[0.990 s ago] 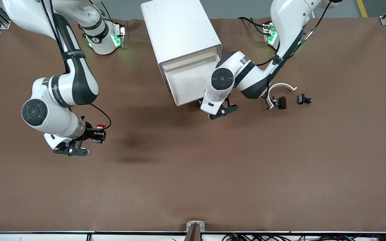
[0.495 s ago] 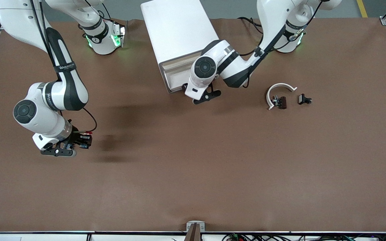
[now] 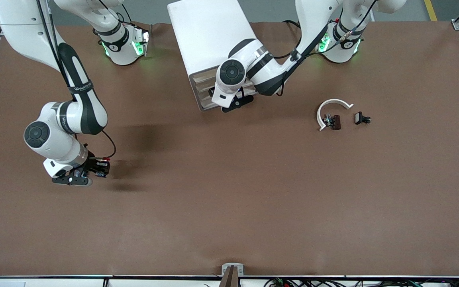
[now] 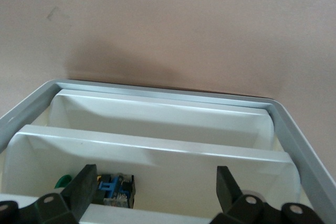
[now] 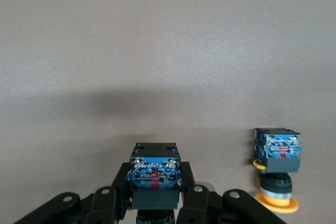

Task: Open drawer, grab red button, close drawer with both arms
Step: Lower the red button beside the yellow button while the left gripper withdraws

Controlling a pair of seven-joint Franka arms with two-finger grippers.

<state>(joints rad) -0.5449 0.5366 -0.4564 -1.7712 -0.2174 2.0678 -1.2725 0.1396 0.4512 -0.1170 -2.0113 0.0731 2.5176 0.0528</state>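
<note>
At the cabinet front, left tool (image 3: 235,102) sits spread wide against the drawer (image 3: 205,85), gripping nothing; misaligned push could jam it or shove the cabinet (image 3: 209,40). Right tool (image 3: 94,170), low over the bench (image 3: 253,199) at its arm's end, clamps the button (image 5: 155,174); careless release could tip it onto the yellow-capped button (image 5: 276,174) alongside.

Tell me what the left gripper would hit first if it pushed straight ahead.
Probably the drawer: the left gripper sits at the cabinet front, jaws open and pointing into it.

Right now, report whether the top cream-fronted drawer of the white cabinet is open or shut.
Nearly shut. The drawer front sits almost flush with the white cabinet, while the left gripper is against it, fingers spread; the left wrist view shows it slightly out.
</note>
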